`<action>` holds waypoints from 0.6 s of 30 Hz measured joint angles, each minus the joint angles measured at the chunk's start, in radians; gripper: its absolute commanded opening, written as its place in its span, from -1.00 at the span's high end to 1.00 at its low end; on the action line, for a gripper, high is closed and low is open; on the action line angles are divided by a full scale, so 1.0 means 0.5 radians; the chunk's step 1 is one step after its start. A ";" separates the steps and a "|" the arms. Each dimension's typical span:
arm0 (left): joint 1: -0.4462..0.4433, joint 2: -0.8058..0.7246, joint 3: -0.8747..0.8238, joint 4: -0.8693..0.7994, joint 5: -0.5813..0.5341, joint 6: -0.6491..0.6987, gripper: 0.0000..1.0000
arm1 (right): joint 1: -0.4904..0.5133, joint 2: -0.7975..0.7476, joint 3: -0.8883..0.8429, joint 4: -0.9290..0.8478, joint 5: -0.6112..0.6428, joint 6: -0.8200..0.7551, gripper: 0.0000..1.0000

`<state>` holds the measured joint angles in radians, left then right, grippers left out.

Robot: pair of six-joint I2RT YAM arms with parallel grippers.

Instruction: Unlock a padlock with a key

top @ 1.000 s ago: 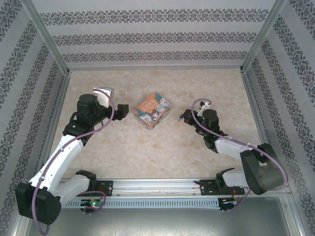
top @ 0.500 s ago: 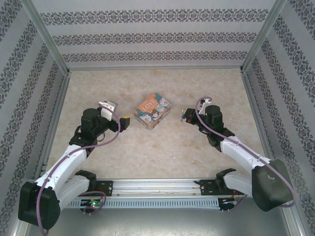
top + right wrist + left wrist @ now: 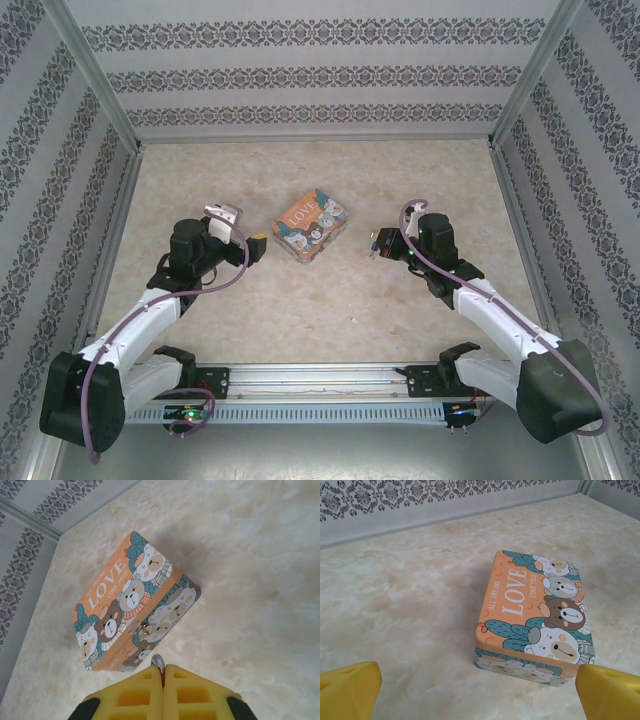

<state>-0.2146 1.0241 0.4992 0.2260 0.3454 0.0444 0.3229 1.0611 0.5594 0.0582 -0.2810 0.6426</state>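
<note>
Now both arms sit nearer than a second ago. The left gripper (image 3: 257, 246) is spread wide just left of the closed tin (image 3: 311, 225). The right gripper (image 3: 162, 676) is pinched shut on a silver key (image 3: 158, 661). The padlock (image 3: 144, 628), tiny, seems to hang on the tin's right wall. Bare tabletop (image 3: 300, 310) rings the tin, with the enclosure walls (image 3: 560, 170) well apart.

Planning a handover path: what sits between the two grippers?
The LOVE tin, in the top view, with left gripper and right gripper either side; table bare otherwise.
</note>
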 measured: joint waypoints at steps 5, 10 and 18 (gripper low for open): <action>0.000 0.018 0.000 0.000 0.004 0.001 -0.99 | 0.000 -0.057 0.081 -0.220 -0.047 -0.052 1.00; -0.001 0.027 0.000 0.001 0.005 0.001 -0.99 | 0.005 -0.076 0.159 -0.442 -0.119 -0.095 1.00; -0.001 0.034 0.000 0.000 0.011 0.002 -0.99 | 0.135 -0.075 0.283 -0.800 -0.207 -0.159 1.00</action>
<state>-0.2150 1.0412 0.4992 0.2260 0.3508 0.0456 0.3904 1.0237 0.7010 -0.3416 -0.3843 0.5632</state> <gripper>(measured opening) 0.993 0.043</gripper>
